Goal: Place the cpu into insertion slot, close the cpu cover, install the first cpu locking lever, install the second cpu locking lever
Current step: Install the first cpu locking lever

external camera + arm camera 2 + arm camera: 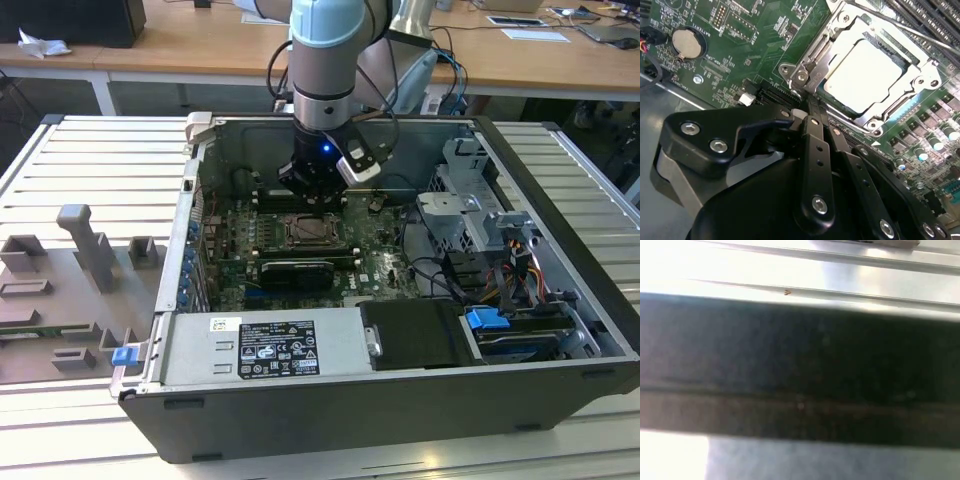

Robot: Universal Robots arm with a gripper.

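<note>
Ribbed metal tabletop [80, 160] fills the lower frame of the exterior view, and on it we see an open computer case [560, 250] lying on its side, with wooden desks across the top of the frame behind it. Nearest the lens, along the case's lower edge, sits the power supply [265, 350]; beyond it the green motherboard [375, 255] spreads across the middle.

Above the board, at centre frame, we see the arm [325, 60] coming straight down from the top, its gripper [312, 185] pointing down and poised just past the far edge of the insertion slot [312, 232].

From the second wrist view we look along the black gripper [812, 107], whose fingers [815, 145] appear drawn close together and hold nothing. Their tips meet the lower left corner of the socket, so the task's parts lie ahead of the fingers, toward the upper right of the frame.

Further on, the cpu [863, 74] lies flat in the slot [912, 107], its pale face showing through the window of the cpu cover [825, 57], which looks folded down over it. We cannot tell whether the thin locking levers [900, 27] beyond are latched.
</note>
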